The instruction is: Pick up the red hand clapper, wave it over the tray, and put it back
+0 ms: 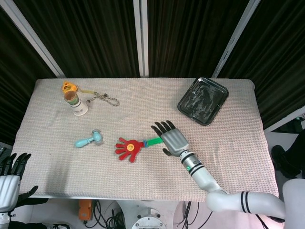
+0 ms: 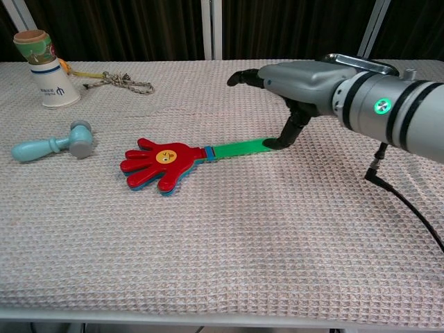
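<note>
Two hands are in view, and only your right one is over the table. The right hand (image 1: pixel 173 139) hangs above the far end of the green handle of the red plastic hand clapper (image 1: pixel 131 147), fingers spread and pointing toward 11 o'clock, holding nothing. In the chest view the right hand (image 2: pixel 300 78) is flat with the palm down, and its thumb reaches down to the tip of the green handle; I cannot tell if it truly touches it.

The clapper (image 2: pixel 161 164) lies flat on the beige woven tablecloth (image 1: pixel 143 181) near the middle of the table, with the red palm at the 9 o'clock end and the handle going toward 3 o'clock.

The dark metal tray (image 1: pixel 203 100) sits at about 1 o'clock from the clapper, well apart from it, near the far right corner.

Your left hand (image 1: pixel 9 179) is at the near left corner, off the table edge, with fingers apart and nothing in it.

At 9 o'clock from the clapper lies a light blue toy hammer (image 1: pixel 89 139). Farther toward 10 o'clock stands a small white cup toy with a brown top (image 1: pixel 75 103), with a yellow toy on a chain (image 1: pixel 70 87) just beside it.
</note>
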